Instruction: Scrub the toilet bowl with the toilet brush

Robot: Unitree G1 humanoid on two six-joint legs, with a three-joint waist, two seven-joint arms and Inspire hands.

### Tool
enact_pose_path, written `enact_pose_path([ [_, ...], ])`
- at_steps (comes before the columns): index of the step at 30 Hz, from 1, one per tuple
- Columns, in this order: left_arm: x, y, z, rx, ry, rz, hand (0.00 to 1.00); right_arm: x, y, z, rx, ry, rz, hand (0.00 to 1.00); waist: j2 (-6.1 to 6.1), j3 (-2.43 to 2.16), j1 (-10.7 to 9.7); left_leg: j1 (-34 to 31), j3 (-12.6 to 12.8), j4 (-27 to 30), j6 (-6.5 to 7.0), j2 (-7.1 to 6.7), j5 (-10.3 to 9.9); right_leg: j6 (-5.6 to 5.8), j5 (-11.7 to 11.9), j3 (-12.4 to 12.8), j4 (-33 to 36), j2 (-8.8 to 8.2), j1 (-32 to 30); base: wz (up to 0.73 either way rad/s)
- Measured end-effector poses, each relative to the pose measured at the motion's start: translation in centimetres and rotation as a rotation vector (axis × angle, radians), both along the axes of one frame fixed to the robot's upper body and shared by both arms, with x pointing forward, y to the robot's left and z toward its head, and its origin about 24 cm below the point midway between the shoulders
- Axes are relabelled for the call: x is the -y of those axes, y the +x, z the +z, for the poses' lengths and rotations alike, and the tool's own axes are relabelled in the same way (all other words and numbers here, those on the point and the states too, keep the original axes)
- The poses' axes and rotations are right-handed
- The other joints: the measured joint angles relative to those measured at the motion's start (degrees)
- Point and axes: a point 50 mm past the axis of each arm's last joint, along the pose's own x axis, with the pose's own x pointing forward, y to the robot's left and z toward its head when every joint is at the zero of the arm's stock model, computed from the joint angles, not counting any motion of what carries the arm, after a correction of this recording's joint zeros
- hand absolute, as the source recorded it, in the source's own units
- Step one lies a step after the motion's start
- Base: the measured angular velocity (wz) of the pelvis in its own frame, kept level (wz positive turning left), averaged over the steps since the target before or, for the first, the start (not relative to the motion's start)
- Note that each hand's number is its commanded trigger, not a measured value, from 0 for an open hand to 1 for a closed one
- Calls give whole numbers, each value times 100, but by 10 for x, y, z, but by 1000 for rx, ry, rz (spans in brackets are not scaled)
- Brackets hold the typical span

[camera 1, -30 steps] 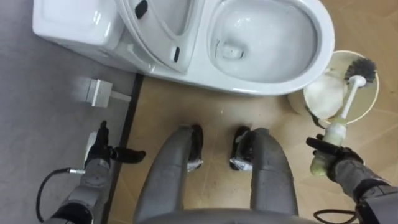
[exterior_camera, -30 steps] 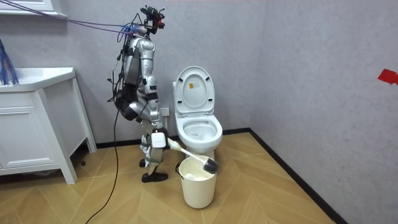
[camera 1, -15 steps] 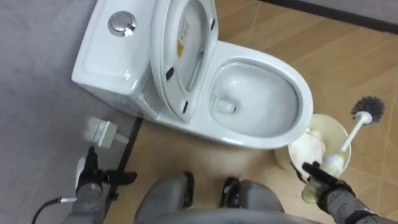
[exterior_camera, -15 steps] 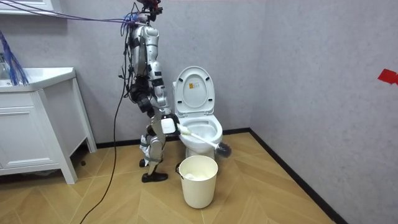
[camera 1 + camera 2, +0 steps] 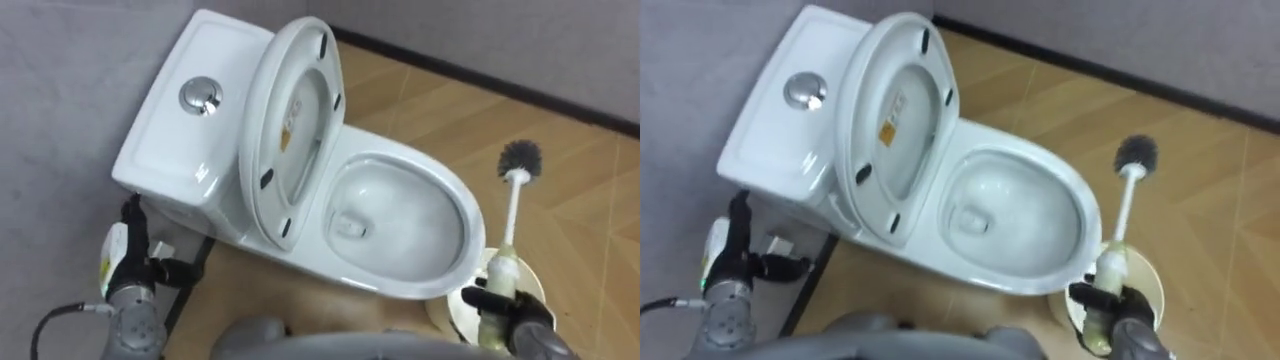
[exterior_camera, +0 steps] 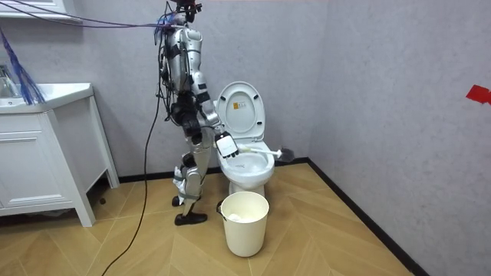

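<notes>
My right hand [image 5: 520, 312] is curled round the toilet brush [image 5: 502, 268] handle, bristles out ahead of it, beside the toilet bowl [image 5: 440, 188]. I judge this the carry. Next, swing left and dip in. My left hand [image 5: 133, 268] hangs relaxed and empty.

Room: grey-walled corner with a wood-pattern floor and one white cabinet.

Two grey, lightly mottled walls [image 6: 383, 92] meet in a corner at the far side of the room view, right of centre. A dark baseboard [image 6: 349, 203] runs along the foot of both walls. The floor [image 6: 322, 238] is tan wood-pattern planking laid in herringbone. A white cabinet [image 6: 38, 165] with panelled fronts stands against the far wall at the left, under a pale countertop [image 6: 54, 93] and raised on square legs. A small red mark [image 6: 477, 93] sits on the right wall near the picture's edge. Lighting is even, with soft shadows on the floor.
</notes>
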Motion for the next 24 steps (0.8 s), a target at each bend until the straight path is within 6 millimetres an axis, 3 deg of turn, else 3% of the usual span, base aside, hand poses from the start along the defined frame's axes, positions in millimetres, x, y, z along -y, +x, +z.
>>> enact_pose_path([
  [5, -4, 7, 15, 61, 75, -15, 0, -2, 7, 1, 0, -23, 97, 100, -25, -2, 26, 82, -117, -80, -32, -4, 18, 16, 62, -12, -153, 42, 142, 16],
  [10, 0, 20, 36, 170, 181, -76, 0, -8, 4, -1, -17, 0, 213, 100, -51, 26, 118, 73, -132, -67, -39, -12, 24, 25, 98, -20, -153, 41, 160, 7],
  [14, 27, 48, 64, 403, 214, -226, 0, -11, 5, -1, -29, 4, 285, 100, -5, 44, 120, 103, -100, -86, -27, -9, 60, 33, 193, -4, -208, 63, 193, -7],
  [18, 45, 55, 54, 368, 276, -370, 0, -13, -2, -4, -68, 10, 354, 100, 66, 18, 76, 224, 7, -293, -4, -15, 122, 43, 216, 121, -180, 58, 192, -17],
  [24, 46, 35, 26, 166, 289, -455, 0, -13, -10, -6, -125, 19, 408, 100, 20, -27, 70, 240, 231, -299, -13, 17, 138, 34, 222, 299, -138, 83, 107, -18],
])
